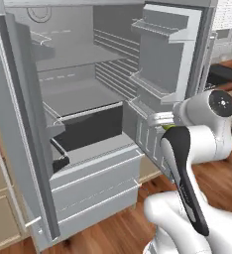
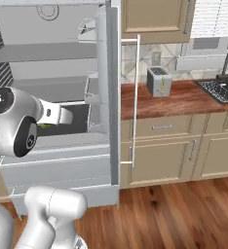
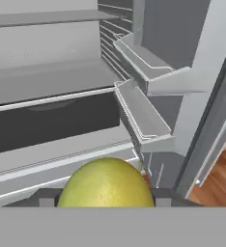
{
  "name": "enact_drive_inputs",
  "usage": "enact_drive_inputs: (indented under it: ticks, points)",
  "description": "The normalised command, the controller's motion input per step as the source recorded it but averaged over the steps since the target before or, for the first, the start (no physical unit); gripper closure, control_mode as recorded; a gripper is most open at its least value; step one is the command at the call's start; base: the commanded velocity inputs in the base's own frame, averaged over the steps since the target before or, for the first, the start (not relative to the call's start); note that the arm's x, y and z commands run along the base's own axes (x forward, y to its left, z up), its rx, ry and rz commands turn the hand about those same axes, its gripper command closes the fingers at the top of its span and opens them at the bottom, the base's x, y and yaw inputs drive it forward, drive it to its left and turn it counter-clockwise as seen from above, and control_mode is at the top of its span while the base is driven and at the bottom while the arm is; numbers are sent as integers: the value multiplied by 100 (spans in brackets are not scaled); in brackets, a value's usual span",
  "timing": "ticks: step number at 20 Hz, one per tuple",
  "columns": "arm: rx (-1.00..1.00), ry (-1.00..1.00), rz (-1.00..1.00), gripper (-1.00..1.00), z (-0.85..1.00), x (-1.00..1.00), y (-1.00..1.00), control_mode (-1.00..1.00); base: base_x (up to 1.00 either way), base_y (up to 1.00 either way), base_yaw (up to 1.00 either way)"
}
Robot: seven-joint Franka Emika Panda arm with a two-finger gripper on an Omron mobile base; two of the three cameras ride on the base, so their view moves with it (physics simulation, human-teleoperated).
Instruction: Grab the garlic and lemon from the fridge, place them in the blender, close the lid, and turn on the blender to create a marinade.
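In front of the open fridge [image 1: 83, 99], white arm bent at the elbow, forearm reaching level toward the right-hand door bins [image 3: 144, 113], wrist showing beyond the big round joint in both base views. Fingers [image 3: 105, 202] spread fairly wide and closed on the lemon [image 3: 106, 183], yellow-green and round, pressed between dark pads at the bottom of the hand view; a sliver of the same yellow-green peeking beside the wrist [image 1: 167, 127] in the left base view. Hand held clear of the shelves, out before the front edge of the lower shelf [image 3: 52, 99] and just beside the door's lower bin.

Inside: grey walls, wire-edged shelves, a dark drawer opening [image 1: 88, 129] under the middle shelf, pale drawer fronts [image 1: 95, 181] below. Both doors swung wide, left door edge [image 1: 19, 124] near the camera.

To the right of the fridge: tan wooden cabinets [image 2: 160, 155], a brown countertop [image 2: 179, 99] carrying a silver toaster [image 2: 159, 81] toward its back edge, a dark sink [image 2: 223, 90] with a tap at the far right end, a window blind above. Reddish wood plank floor [image 2: 174, 214] throughout.
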Motion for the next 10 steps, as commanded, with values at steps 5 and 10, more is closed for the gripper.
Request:
enact_drive_inputs:
  ticks: [5, 10]
  points:
    - [0, 0, 0, 100, 0, 0, 0, 100, -8, -66, -62]
    - [0, 0, 0, 100, 0, 0, 0, 100, 6, -67, -65]
